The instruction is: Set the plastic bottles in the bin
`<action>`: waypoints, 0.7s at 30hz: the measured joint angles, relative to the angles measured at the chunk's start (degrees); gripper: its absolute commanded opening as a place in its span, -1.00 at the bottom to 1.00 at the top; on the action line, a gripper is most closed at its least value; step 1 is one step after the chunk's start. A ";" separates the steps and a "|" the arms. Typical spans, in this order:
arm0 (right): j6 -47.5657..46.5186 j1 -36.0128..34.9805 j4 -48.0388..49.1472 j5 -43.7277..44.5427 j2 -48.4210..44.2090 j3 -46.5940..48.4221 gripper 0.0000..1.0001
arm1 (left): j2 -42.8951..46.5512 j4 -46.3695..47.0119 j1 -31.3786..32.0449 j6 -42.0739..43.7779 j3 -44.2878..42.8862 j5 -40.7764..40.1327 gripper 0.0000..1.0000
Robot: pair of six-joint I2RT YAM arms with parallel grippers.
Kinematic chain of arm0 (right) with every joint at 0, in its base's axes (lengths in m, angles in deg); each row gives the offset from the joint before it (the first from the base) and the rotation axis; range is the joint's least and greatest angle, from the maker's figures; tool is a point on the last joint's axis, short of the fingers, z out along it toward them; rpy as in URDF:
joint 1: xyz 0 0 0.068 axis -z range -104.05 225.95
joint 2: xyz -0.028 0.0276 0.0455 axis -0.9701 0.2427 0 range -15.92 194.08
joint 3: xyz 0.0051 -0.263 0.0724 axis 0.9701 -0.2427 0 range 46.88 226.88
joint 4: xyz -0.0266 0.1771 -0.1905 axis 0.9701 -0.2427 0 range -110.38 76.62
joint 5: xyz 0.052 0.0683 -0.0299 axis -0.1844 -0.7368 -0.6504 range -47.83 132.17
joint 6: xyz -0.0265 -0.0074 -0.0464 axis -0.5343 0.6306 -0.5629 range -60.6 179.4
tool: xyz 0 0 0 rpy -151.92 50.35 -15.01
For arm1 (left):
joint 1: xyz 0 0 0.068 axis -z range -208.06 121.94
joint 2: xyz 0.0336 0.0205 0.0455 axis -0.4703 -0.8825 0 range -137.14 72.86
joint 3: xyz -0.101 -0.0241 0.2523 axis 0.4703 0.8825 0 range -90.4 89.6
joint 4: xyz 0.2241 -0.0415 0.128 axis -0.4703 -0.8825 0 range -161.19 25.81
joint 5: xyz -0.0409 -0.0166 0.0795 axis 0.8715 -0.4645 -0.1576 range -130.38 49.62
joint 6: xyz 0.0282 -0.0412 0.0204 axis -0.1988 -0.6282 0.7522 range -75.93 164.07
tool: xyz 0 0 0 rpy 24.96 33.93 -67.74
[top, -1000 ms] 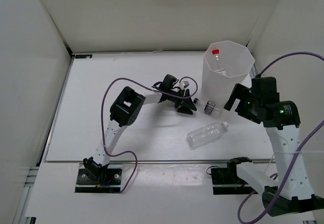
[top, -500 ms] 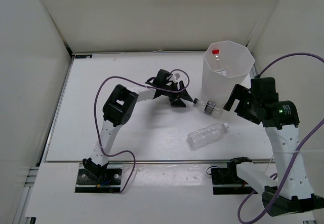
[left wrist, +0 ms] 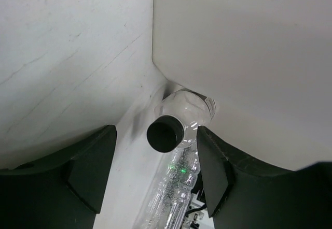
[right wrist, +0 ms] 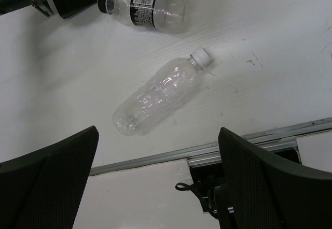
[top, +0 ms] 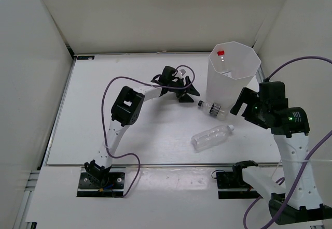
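**Open jaws beside the bin [top: 231, 86]**

The left gripper [top: 188, 95], jaws spread, faces a black-capped bottle [top: 212, 109] lying at the bin's foot. A clear bottle [top: 211, 137] lies nearer the arms. The right gripper [top: 241, 102] hangs above it, jaws wide apart.

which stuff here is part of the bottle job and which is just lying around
Part of the job:
- white bin
- black-capped bottle
- clear bottle with a white cap
- red cap showing inside the bin

Not part of it:
- purple cables
- metal rail along the table's near edge
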 measured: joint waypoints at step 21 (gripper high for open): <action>-0.07 0.00 -2.67 1.33 -0.20 14.60 0.93 | -2.89 0.09 2.97 -1.01 -3.41 3.48 0.39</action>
